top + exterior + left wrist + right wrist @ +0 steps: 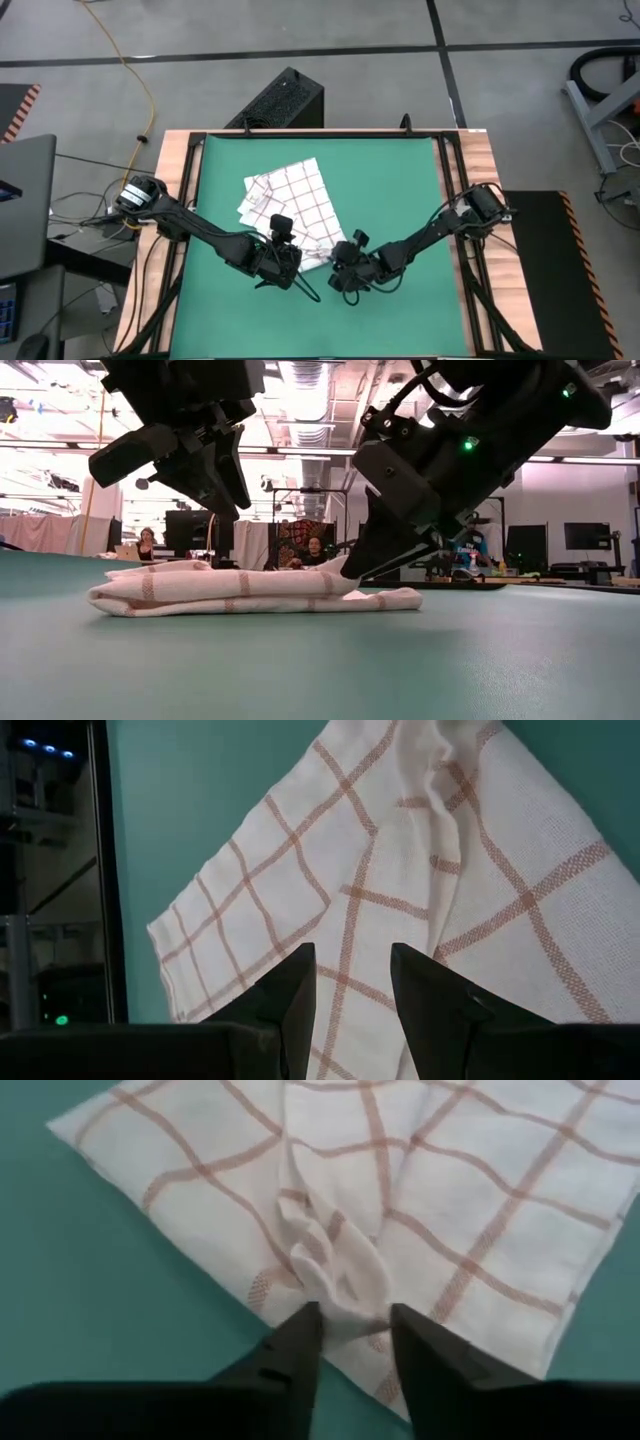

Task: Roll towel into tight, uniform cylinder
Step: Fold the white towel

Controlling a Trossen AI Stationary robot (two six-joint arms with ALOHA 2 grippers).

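Here, a green mat (400,190) framed by wood-grain table (485,150) edges, matte and smooth. Near the mat's middle, the towel (290,200): thin woven white cloth with a red-brown grid of square checks, folded into a skewed, layered rectangle, low and flat in the low view (240,590) with rounded folded edges. Fine weave and loose creases visible in the left wrist view (440,870); a bunched ridge of cloth near one edge in the right wrist view (340,1270).

On the left, the left arm reaching in from the table's left edge, elbow bent, the left gripper (283,240) poised over the towel's near edge, raised above the cloth in the low view (215,490). Dark fingers (290,995) narrowly parted, nothing between them, towel just beyond their tips.

On the right, the right arm angled in from the right edge, the right gripper (345,262) down at the towel's near right corner, tips at mat level in the low view (385,560). Fingers (295,1345) partly open, closing around the bunched fold of towel.

No legible writing anywhere.
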